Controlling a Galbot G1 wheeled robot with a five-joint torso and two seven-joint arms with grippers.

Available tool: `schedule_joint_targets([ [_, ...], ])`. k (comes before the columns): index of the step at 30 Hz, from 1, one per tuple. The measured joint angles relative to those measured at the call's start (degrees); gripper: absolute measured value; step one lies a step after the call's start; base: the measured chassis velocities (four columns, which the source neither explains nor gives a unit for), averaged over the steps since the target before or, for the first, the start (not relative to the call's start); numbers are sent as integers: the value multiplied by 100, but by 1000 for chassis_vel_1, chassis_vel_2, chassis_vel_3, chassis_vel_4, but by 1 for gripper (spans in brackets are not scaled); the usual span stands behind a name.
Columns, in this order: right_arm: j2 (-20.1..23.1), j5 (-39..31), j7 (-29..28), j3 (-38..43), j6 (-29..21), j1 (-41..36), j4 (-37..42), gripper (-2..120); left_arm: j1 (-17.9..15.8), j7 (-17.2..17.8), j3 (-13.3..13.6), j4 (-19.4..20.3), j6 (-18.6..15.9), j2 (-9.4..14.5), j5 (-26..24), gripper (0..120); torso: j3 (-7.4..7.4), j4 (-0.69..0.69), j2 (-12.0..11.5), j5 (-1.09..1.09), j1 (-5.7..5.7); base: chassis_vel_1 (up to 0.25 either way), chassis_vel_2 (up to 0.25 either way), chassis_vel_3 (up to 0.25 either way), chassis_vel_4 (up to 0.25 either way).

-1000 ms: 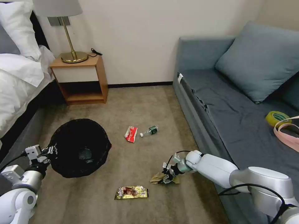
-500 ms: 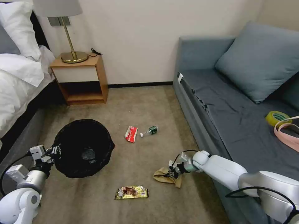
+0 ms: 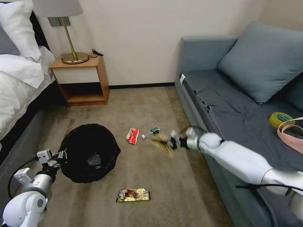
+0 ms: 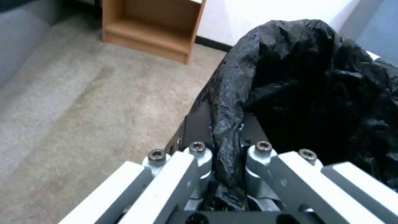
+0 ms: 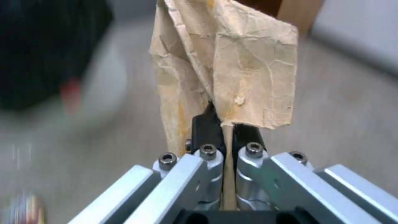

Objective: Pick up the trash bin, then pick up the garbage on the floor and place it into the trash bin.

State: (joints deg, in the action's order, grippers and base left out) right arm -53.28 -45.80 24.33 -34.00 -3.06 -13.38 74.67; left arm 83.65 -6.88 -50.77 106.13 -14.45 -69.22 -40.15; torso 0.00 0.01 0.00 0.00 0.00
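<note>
Brown crumpled paper, pinched by one thin edge, fills the narrow gap between the pads of the right gripper (image 5: 224, 124), whose jaws are closed on it. The crumpled brown paper bag (image 5: 232, 65) stands up from the pinch and sags a little: light, limp, easily torn, likely to flutter or slip if swung fast; a grasp on a thicker fold would seem safer. In the head view this gripper (image 3: 172, 143) holds the bag (image 3: 161, 141) clear of the beige carpet (image 3: 151, 176), right of centre, near the small clear bottle with green label (image 3: 152, 131) and the red-and-white packet (image 3: 133, 136). To the left, the left gripper (image 4: 226, 146) is clamped on the rim of the low round bin lined with crinkly black plastic (image 3: 90, 153); its film is slick and thin, so the rim beneath seems the sounder hold. Nearest lies the gold-brown snack wrapper (image 3: 133, 195), flat and light.
</note>
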Motion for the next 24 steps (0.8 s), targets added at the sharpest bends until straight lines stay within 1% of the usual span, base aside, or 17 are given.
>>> schedule_joint_targets([
  [1,0,0,0,0,0,0,0,0,0,0,0,0,0,0,0,4,0,0,0,0,0,0,0,0,0],
  [2,21,-184,-239,69,-5,113,326,0,5,8,30,16,-16,-10,-15,4,0,0,0,0,0,0,0,0,0],
  [4,29,-331,-428,115,-6,230,587,0,9,13,51,32,-27,-24,-21,4,0,-1,0,-1,0,0,0,0,0],
  [5,34,-571,-689,125,-11,426,959,0,13,21,79,73,-47,-50,-23,4,0,-2,0,0,0,0,0,0,0],
  [11,14,-793,-919,42,-24,620,1355,0,15,34,105,116,-66,-83,-23,4,0,-2,0,-1,0,0,0,0,0],
  [12,-31,-879,-1000,-47,-30,727,1593,0,15,39,120,149,-79,-110,-22,4,0,0,0,1,0,0,0,0,0],
  [13,-73,-918,-1059,-138,-30,812,1762,0,15,43,121,171,-85,-125,-21,4,0,-2,0,-2,0,0,0,0,0],
  [14,-200,-933,-1109,-260,-30,888,1988,0,22,41,132,219,-111,-155,-23,4,0,-2,0,0,0,0,0,0,0],
  [17,-371,-950,-1206,-351,-30,939,2143,0,36,38,146,243,-132,-182,-26,4,0,-1,0,0,0,0,0,0,0],
  [19,-654,-995,-1272,-512,-31,1015,2246,0,55,38,168,254,-140,-221,-13,4,0,-1,0,0,0,0,0,0,0],
  [20,-789,-1021,-1275,-640,-24,1072,2253,0,65,35,172,270,-141,-245,-7,4,0,-1,0,-1,0,0,0,0,0],
  [21,-789,-1021,-1275,-640,-24,1072,2253,0,65,35,172,270,-141,-245,-7,4,0,-1,0,-1,0,0,0,0,0],
  [24,-1246,-1018,-1240,-1090,57,1244,2148,0,89,19,187,335,-158,-336,-6,4,0,-2,0,-2,0,0,0,0,0],
])
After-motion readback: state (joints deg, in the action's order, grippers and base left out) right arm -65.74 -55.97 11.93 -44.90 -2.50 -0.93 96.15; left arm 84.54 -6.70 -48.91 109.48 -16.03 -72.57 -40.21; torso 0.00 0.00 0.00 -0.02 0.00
